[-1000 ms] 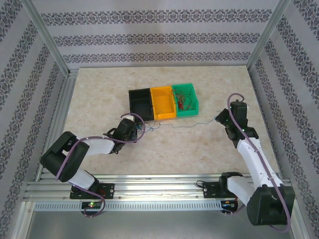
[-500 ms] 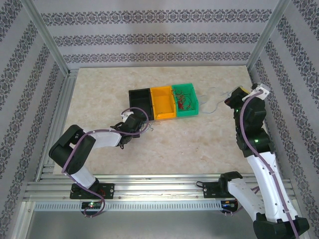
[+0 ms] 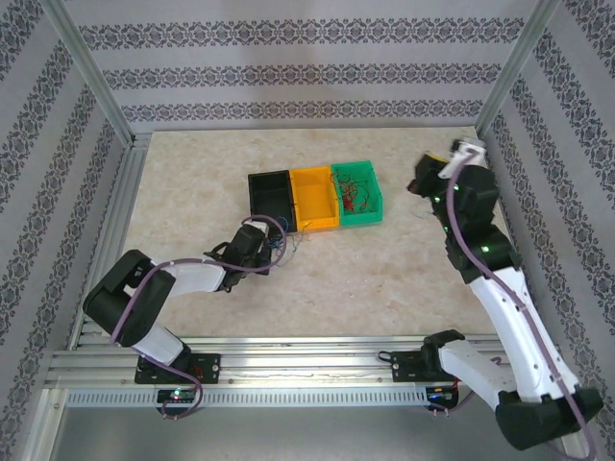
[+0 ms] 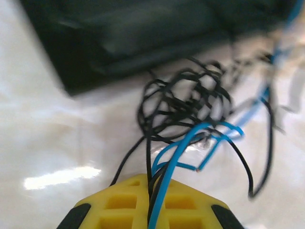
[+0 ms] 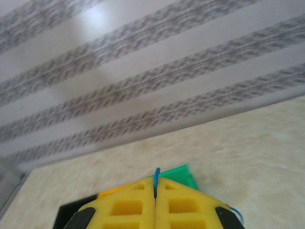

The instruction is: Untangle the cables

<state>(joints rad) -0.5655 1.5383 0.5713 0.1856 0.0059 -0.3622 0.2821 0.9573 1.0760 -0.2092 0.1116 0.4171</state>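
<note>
Two sets of fingers: both closed on wire; you have strands held on each side.
Left fingers (image 4: 143, 190): clamped shut low over the table (image 3: 384, 279), with black and blue strands of the cables (image 4: 183, 102) running out between the yellow tips.
Cables at your left: the black knot lies on the table just ahead of those tips, with blue loops beside it on the right.
In the way: the black bin (image 4: 119, 33) stands right behind the knot, close to it.
Right fingers (image 5: 156, 188): pressed together on a blue wire (image 5: 156, 174) whose end pokes up between the tips; they are held off the table, facing the striped wall (image 5: 167, 71).
Bins: the black bin, orange bin (image 3: 312, 197) and green bin (image 3: 375, 200) stand touching in a row.
Green bin: it holds more red and dark wires.
</note>
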